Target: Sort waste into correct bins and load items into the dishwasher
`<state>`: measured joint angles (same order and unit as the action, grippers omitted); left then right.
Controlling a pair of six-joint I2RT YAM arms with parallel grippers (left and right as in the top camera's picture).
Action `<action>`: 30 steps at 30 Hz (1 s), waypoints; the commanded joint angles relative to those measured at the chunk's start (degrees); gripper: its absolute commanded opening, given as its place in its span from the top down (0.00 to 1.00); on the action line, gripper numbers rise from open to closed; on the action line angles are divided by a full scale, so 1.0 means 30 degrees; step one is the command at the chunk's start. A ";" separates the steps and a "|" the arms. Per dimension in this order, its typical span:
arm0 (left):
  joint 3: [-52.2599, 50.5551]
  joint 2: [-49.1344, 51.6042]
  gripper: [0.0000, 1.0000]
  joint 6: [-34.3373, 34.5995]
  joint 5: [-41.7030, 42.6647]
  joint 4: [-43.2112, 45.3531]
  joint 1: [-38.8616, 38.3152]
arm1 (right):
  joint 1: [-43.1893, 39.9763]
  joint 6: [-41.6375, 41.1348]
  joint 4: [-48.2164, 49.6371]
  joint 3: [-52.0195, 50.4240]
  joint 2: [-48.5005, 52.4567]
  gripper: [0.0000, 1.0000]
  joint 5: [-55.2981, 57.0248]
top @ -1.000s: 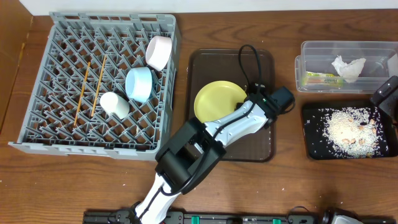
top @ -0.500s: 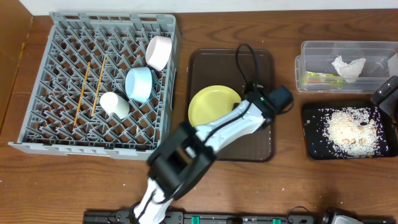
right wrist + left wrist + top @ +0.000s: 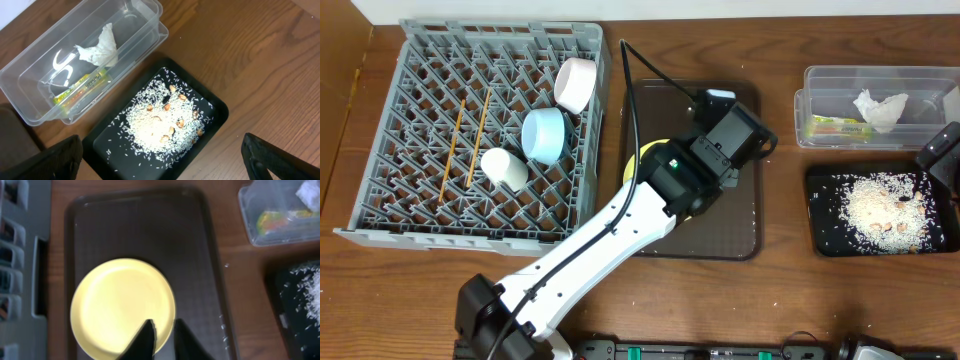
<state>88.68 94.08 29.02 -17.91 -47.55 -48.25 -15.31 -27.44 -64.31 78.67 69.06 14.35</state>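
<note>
One item unloaded: yellow plate [image 3: 122, 305] on brown tray [image 3: 150, 230], mid-counter | left end effector [image 3: 162, 337] narrowly apart over its rim, right end effector [image 3: 162, 155] wide apart | next I'd clamp rim, carry to dish rack [image 3: 450, 237].

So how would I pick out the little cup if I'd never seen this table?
Find the big grey dish rack on the left of the table. Near its middle, just beside the light blue bowl, sits the small cream cup. It is the smallest vessel there and plain cream, unlike the blue bowl and the pinkish-white bowl by the rack's right wall.
</note>
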 commanded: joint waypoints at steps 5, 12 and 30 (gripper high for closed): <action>-0.0903 0.3934 0.27 -0.0306 0.0590 -0.0364 0.0459 | -0.0087 0.0087 0.0000 -0.0007 -0.0015 0.01 0.0066; 0.0350 0.1246 0.30 -0.0226 0.0612 -0.3169 0.4524 | -0.0087 0.0087 0.0000 -0.0007 -0.0015 0.01 0.0066; 0.0335 -0.6943 0.09 0.1428 0.0612 -0.9653 2.1879 | 0.2710 0.2433 0.5923 -0.0131 0.1151 0.08 -1.7937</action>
<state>89.41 73.19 33.04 -15.75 -76.07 14.87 -13.74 -29.82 -46.26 78.56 69.71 -14.87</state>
